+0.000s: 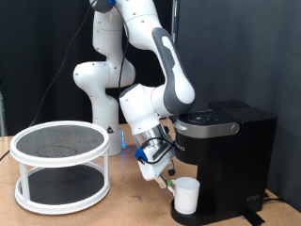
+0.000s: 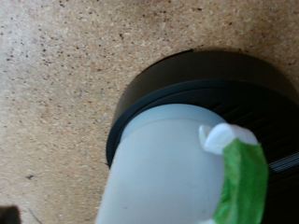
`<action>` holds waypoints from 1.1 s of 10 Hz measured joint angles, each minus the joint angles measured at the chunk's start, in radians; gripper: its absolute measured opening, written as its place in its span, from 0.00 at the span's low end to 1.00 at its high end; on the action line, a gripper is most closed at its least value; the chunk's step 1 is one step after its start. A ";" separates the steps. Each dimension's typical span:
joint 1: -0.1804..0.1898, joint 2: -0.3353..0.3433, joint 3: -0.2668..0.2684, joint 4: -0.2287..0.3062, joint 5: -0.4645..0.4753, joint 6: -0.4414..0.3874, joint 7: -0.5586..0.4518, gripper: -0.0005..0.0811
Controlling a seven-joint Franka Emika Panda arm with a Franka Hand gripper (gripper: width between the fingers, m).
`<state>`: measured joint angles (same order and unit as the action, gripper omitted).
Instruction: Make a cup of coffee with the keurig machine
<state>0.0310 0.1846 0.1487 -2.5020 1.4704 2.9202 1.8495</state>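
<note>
White cup stands upright on the keurig machine's round drip base, long axis vertical, mouth up, just under the brew head. I read it as light, rigid and smooth-walled, so it could slip; the side wall near the rim looks the best hold. Gripper sits just beside it at the exterior view's left. The cup's handle is wrapped in green tape; I cannot tell whether the fingers are apart or closed.
</note>
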 joint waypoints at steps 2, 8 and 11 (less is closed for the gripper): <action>-0.008 -0.016 -0.007 -0.035 -0.044 -0.055 -0.015 0.89; -0.064 -0.138 -0.018 -0.186 0.113 -0.171 -0.242 0.91; -0.063 -0.126 -0.018 -0.186 0.082 -0.171 -0.236 0.91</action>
<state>-0.0318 0.0585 0.1311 -2.6882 1.5529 2.7497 1.6138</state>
